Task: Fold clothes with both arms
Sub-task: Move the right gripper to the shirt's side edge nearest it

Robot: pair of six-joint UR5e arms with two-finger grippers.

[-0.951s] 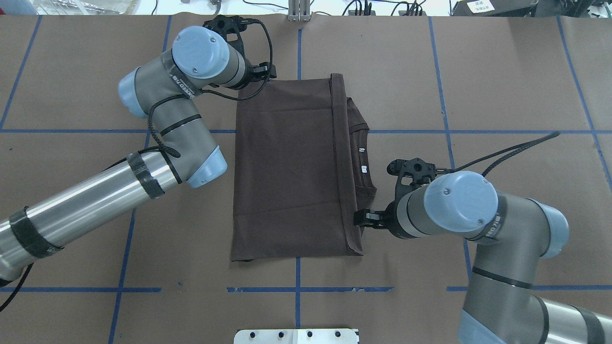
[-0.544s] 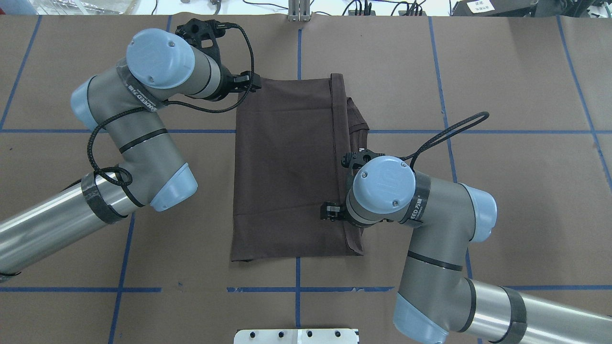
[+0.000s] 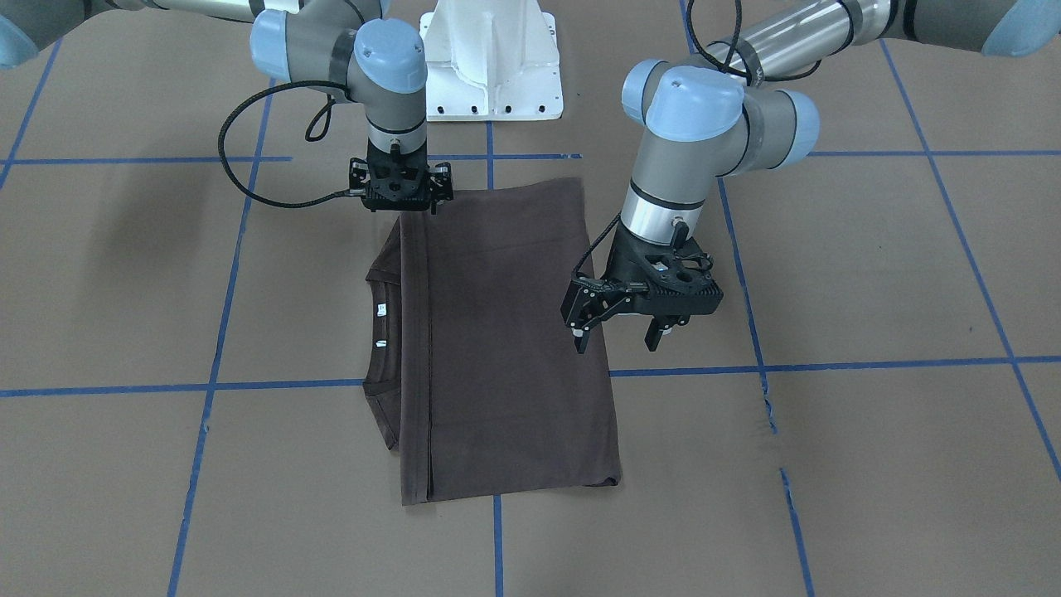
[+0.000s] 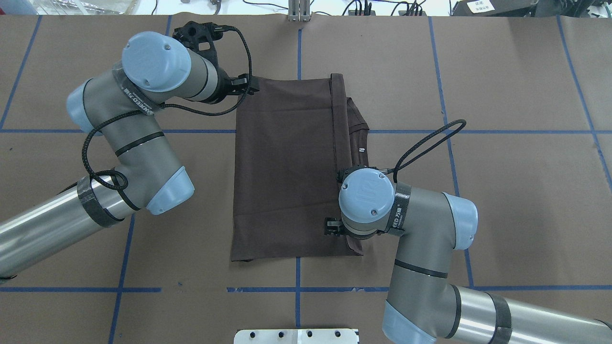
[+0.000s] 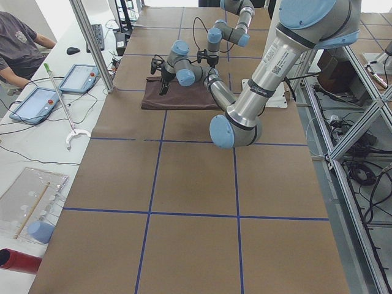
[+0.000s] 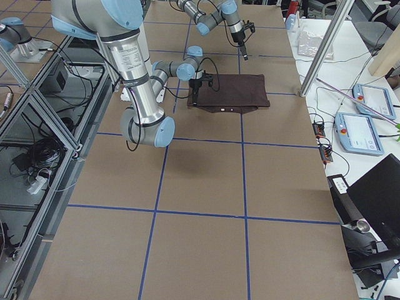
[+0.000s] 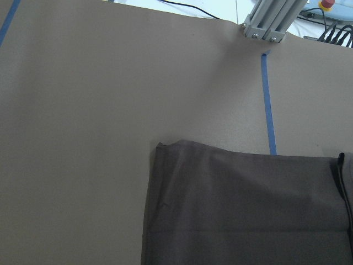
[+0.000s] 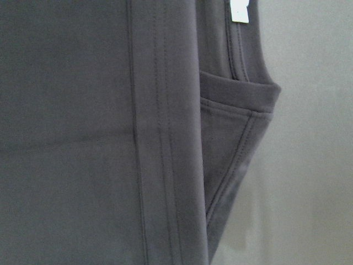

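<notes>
**On the brown table (image 4: 502,71): the fold could go crooked**

If just one gripper grabs, the T-shirt (image 4: 282,167) may drag and wrinkle. From above, the left gripper (image 3: 615,346) hangs open and empty over its 11 o'clock corner. The right gripper (image 3: 401,199) sits at 5 o'clock, and its jaws are open. The shirt lies flat mid-table, folded neat, collar (image 4: 358,128) and white tags (image 3: 380,309) at 3 o'clock.

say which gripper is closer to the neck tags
Right. The right gripper is over the shirt's collar side near the neck tags; the left gripper is at the opposite edge.
</notes>
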